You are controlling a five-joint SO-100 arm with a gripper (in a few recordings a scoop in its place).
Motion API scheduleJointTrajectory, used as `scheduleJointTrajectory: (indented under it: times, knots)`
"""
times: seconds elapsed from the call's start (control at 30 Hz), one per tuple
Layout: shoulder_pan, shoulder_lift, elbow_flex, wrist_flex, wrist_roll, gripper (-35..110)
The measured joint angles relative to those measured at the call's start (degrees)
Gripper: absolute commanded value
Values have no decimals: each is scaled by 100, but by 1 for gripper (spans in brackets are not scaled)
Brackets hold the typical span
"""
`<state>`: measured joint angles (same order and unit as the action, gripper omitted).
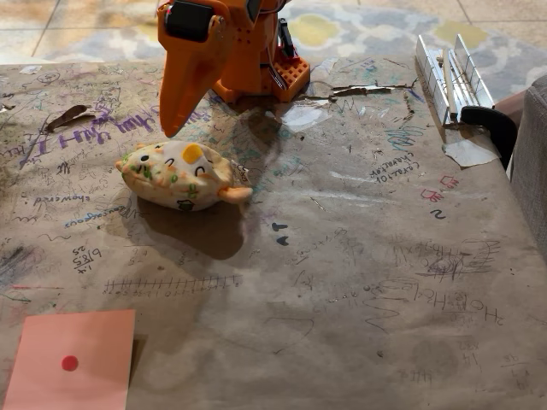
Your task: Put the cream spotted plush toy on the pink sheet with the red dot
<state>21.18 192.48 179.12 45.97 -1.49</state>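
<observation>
Our orange end effector (173, 128) hangs just above the cream spotted plush toy (182, 176); we cannot tell whether it is open. The toy lies ungrasped toward the tabletop's (359, 282) far-left side, well apart from the pink sheet with the red dot (73, 359) at the near-left corner. Grasp, carry and placement all remain.

An orange plastic robot arm (244, 51) stands at the top centre of the fixed view, its blocky base planted on the table. From it an orange two-finger gripper (171, 128) slants down and to the left, narrowing to a single pointed tip. No gap can be made out between the fingers, but we cannot tell whether they are open. Nothing is held.
</observation>
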Motion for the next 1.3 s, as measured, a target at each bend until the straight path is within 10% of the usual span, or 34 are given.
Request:
scheduleJointTrajectory:
  times: [0.4, 0.87, 1.3]
  knots:
    - [-229, 0, 0, 9, -211, 0]
    - [-870, -211, -1890, 1617, -5476, 0]
    - [-316, -5687, -5537, 3709, -8684, 10]
